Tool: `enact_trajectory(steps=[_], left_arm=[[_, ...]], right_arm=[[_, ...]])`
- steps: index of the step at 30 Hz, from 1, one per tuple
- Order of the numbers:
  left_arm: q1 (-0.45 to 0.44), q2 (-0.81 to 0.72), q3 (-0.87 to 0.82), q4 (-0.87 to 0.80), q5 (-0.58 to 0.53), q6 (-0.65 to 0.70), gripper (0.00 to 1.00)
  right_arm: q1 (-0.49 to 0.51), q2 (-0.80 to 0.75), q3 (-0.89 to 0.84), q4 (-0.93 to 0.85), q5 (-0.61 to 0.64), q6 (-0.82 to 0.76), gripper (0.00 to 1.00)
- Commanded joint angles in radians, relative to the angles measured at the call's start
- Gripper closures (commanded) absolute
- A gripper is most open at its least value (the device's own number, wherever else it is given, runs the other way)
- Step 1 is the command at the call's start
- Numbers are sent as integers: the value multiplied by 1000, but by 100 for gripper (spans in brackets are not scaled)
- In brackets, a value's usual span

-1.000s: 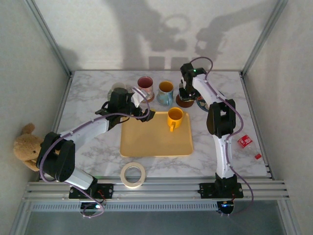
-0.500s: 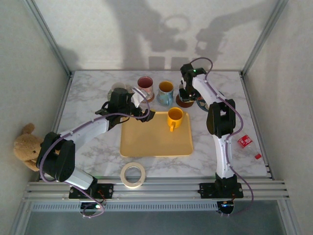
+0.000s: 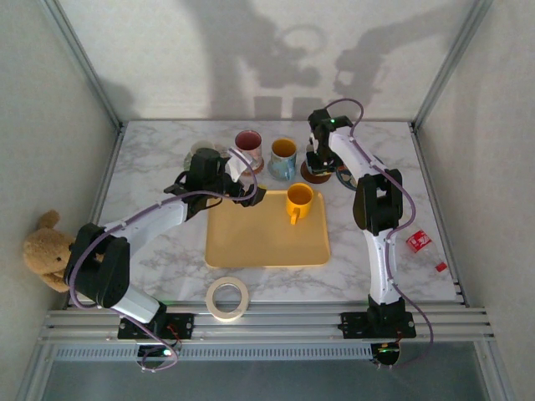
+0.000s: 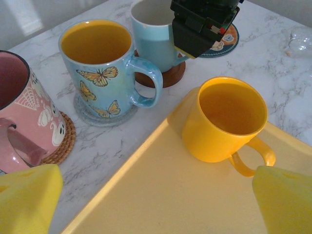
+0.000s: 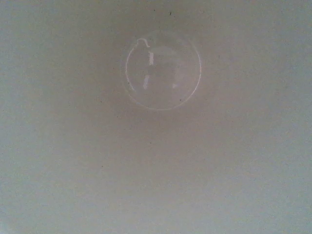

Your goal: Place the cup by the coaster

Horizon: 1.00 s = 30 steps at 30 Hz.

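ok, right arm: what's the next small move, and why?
Probably open the right pincer to release: it is clamped on the rim of the light blue cup, which already appears to sit squarely on the brown coaster.

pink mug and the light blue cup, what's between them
The butterfly mug, standing on a grey coaster; the left wrist view shows it.

Left arm (image 3: 150, 219) reaches forward, jaws wide (yellow pads (image 4: 29, 200)); right arm (image 3: 378, 251) outstretched, jaws pinched
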State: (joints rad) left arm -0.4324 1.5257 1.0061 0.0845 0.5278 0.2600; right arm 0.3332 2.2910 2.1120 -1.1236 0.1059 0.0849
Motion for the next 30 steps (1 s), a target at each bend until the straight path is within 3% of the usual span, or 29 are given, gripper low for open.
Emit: enact_trajectory(steps=[1, 23, 30], left_arm=[[-9, 7, 29, -14, 5, 13, 0], [-22, -4, 33, -15, 8, 10, 0], [-22, 2, 37, -17, 13, 8, 0]], right_arm=[[-5, -5, 0, -10, 0, -3, 98], [-5, -15, -19, -15, 26, 19, 77], [-5, -19, -17, -21, 24, 21, 74]])
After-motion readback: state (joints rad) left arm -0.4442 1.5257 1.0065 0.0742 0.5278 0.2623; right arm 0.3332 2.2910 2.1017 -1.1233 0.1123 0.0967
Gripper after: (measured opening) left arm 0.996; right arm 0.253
